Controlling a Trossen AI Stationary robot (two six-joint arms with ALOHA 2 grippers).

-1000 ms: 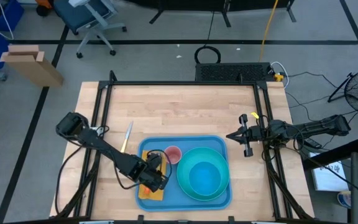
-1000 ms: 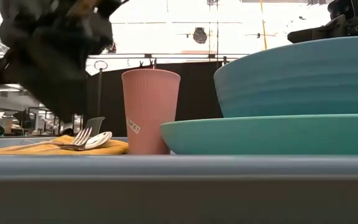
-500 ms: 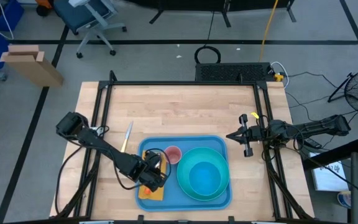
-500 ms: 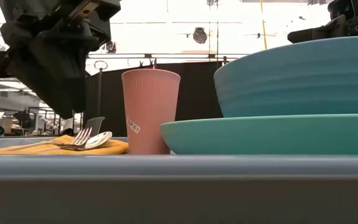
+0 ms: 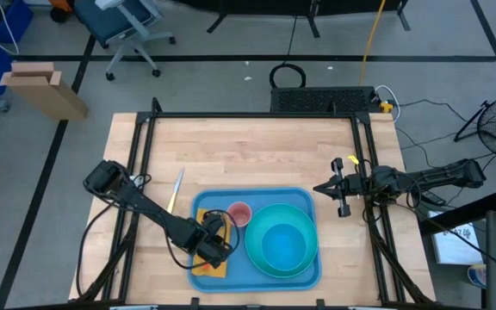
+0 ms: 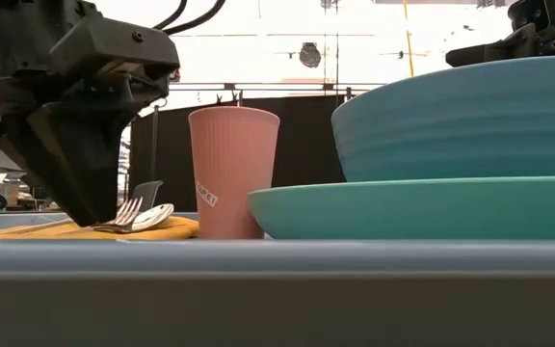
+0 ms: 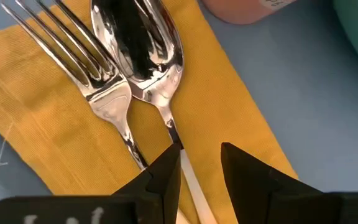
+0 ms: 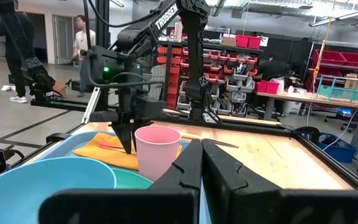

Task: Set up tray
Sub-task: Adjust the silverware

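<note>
The blue tray (image 5: pixel 306 198) lies at the table's near middle. On its left part a yellow napkin (image 7: pixel 55 137) carries a fork (image 7: pixel 98 81) and a spoon (image 7: pixel 142 56). A pink cup (image 5: pixel 240 213) stands beside a blue bowl (image 5: pixel 282 241) on a turquoise plate (image 6: pixel 422 207). My left gripper (image 7: pixel 201 165) is open, pointing down at the napkin, with its fingers either side of the spoon's handle (image 7: pixel 190 183). My right gripper (image 5: pixel 343 194) is shut and waits above the table's right edge. My left gripper comes from above with its fingertips (image 6: pixel 90 220) down at the napkin. The spoon's handle runs between the fingers, close beside one of them. Whether a finger touches the handle or the napkin, I cannot tell.
A knife (image 5: pixel 176 189) lies on the bare wood left of the tray. The table's far half is bare wood inside a black frame (image 5: pixel 257 116). People stand in the room beyond, as the right wrist view shows.
My left gripper has come down from above the napkin until its fingertips reach the napkin beside the fork and spoon. The right arm and the things on the tray have kept still.
</note>
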